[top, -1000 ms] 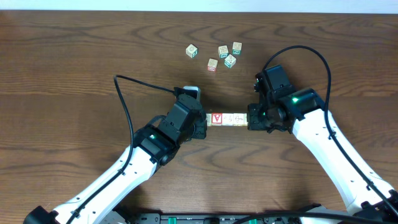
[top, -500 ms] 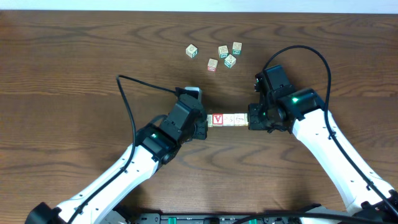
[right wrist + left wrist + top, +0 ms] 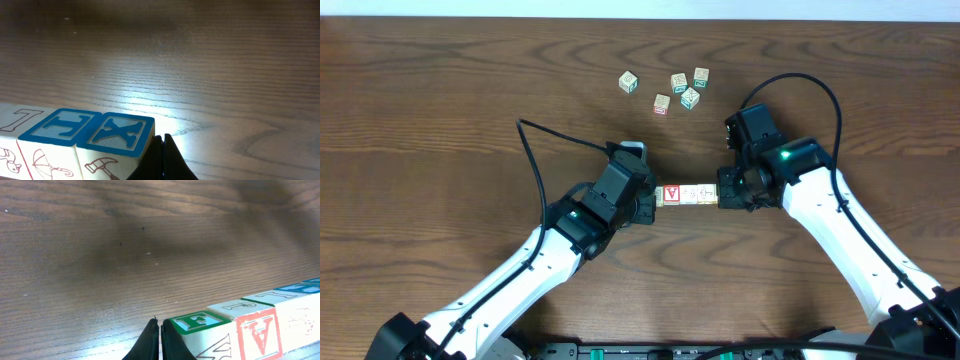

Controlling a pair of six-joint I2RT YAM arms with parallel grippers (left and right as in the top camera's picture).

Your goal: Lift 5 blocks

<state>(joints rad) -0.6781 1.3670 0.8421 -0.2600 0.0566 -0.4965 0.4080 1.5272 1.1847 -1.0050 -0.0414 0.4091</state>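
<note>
Row of blocks (image 3: 688, 192) pinched endwise between left gripper (image 3: 651, 197) and right gripper (image 3: 724, 190), both closed; next, lower both evenly together.

Row of blocks (image 3: 688, 193) runs left-right over mid table (image 3: 440, 120), cubes touching end to end. Left gripper (image 3: 651, 197) against its left end, right gripper (image 3: 723, 193) against its right end. Behind the row, well apart: loose cubes (image 3: 677, 90), four clustered, one off to their left
</note>
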